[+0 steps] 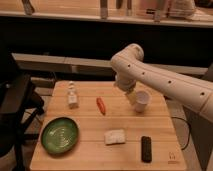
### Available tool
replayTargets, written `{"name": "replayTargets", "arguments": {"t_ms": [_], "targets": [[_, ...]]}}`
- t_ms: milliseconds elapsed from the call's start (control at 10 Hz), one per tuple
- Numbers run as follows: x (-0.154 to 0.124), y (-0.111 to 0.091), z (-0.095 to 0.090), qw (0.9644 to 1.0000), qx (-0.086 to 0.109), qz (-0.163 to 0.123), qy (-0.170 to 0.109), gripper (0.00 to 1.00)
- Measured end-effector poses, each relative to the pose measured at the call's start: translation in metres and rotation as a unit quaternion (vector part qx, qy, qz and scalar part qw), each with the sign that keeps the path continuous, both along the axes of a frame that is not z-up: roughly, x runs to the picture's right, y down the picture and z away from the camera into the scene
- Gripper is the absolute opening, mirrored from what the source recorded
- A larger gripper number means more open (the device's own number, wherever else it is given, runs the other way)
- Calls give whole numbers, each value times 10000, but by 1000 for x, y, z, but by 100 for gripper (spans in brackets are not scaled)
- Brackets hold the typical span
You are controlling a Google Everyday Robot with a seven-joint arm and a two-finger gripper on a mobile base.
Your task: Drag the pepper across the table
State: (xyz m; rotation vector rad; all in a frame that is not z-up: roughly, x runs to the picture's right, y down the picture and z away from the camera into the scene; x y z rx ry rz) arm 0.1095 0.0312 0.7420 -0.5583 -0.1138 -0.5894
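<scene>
One white robot arm reaches in from the right over the square light-wood butcher-block table [92,156], bends at a rounded elbow above the far edge and turns down toward the tabletop. Its gripper [131,95] hangs well above the table, higher than a small white cup [142,101] and to its left; whether it is spread or closed cannot be told.

The small slender red-orange pepper [101,105] lies flat on the wood near the middle of the table's far half, left of the gripper and apart from it, its length running roughly front to back.

A small pale bottle [73,95] stands upright to the pepper's left. A round green plate [60,135] sits at the front left. A pale rectangular block [115,136] lies in front of the pepper, and a flat black rectangular object [146,148] lies to its right, near the front edge.

A black chair [16,102] stands left of the table.
</scene>
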Motion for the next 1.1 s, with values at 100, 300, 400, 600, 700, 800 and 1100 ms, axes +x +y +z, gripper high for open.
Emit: {"name": "replayTargets", "arguments": {"t_ms": [100,300,400,600,700,800,1100], "targets": [[-5,-1,2,10000,-13,-59,-72,80],[-9,-2,5,9998,-37,-114,-158,80],[-10,-3,6,9997,-50,-156,-208,80],[-15,-3,9,9993,-71,-205,-291,80],[-20,-4,11,9990,-89,-254,-358,80],[-24,-4,14,9986,-99,-301,-416,80],[-31,-4,19,9974,-134,-415,-567,80]]}}
